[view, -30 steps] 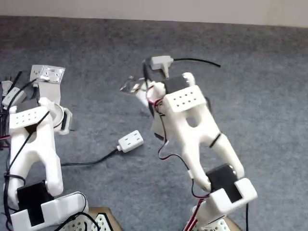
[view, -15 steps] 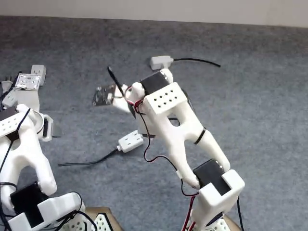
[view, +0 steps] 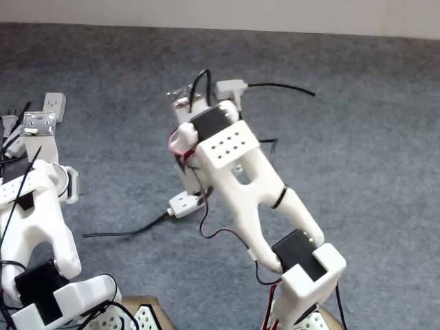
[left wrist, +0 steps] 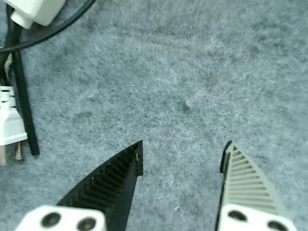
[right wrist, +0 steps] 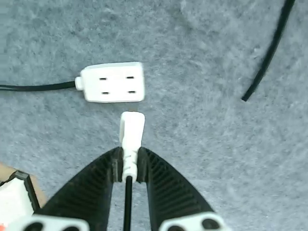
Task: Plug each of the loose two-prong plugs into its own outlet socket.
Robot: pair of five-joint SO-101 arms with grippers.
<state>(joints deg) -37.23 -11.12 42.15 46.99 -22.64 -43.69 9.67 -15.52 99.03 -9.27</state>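
From high we look down over the carpet (view: 371, 137); wrist cameras face it closely, the right sharing the outlet socket (right wrist: 112, 82).

light: bright, diffuse | shadows: soft, faint (beneath the right arm (view: 234, 148)) | carpet (view: 371, 151): evenly lit

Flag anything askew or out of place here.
Nothing spilled or broken. One oddity: a black cord stops in a bare end on the carpet. The white plug in the right gripper faces the outlet socket.
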